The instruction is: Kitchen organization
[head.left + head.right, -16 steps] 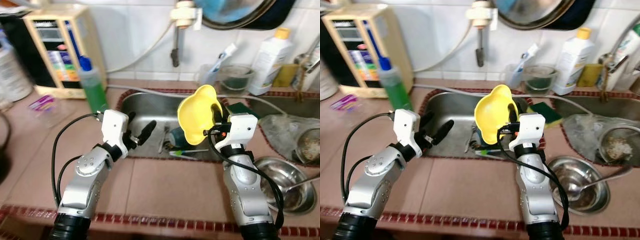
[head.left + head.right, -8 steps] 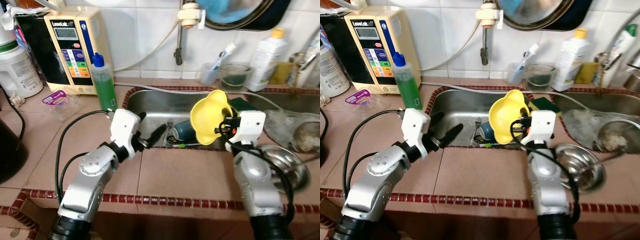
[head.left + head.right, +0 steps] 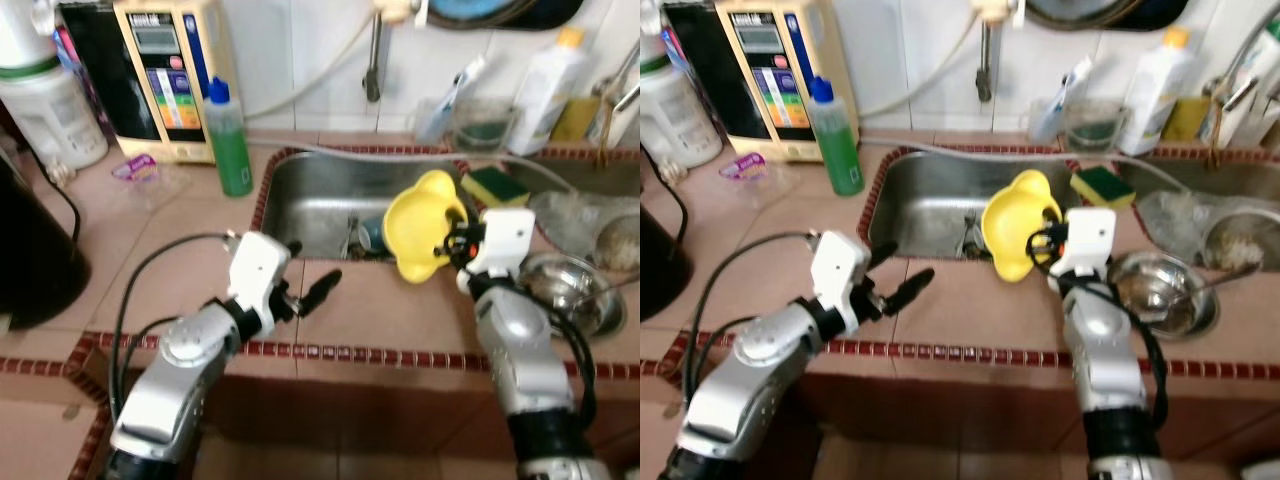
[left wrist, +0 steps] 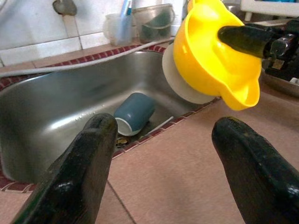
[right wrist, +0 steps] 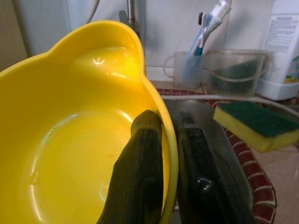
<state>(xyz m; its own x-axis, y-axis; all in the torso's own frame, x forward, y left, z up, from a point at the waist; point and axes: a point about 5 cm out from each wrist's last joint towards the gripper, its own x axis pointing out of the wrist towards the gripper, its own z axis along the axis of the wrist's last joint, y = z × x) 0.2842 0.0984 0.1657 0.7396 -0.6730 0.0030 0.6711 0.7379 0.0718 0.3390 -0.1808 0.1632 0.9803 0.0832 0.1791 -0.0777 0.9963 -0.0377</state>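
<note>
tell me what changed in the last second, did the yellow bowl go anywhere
The camera pulled back, so more counter edge shows. The right gripper stays clamped on the rim of the yellow bowl, which now hangs over the sink's front edge rather than above the basin. The left gripper stays open and empty. The blue cup still lies in the sink.

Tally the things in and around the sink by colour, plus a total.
Yellow: 2, the bowl held by the right gripper and the sponge
Green: 1, the soap bottle
Blue: 1, the cup in the sink
White: 1, the detergent bottle
Steel: 1, the metal bowl
Total of those listed: 6
</note>
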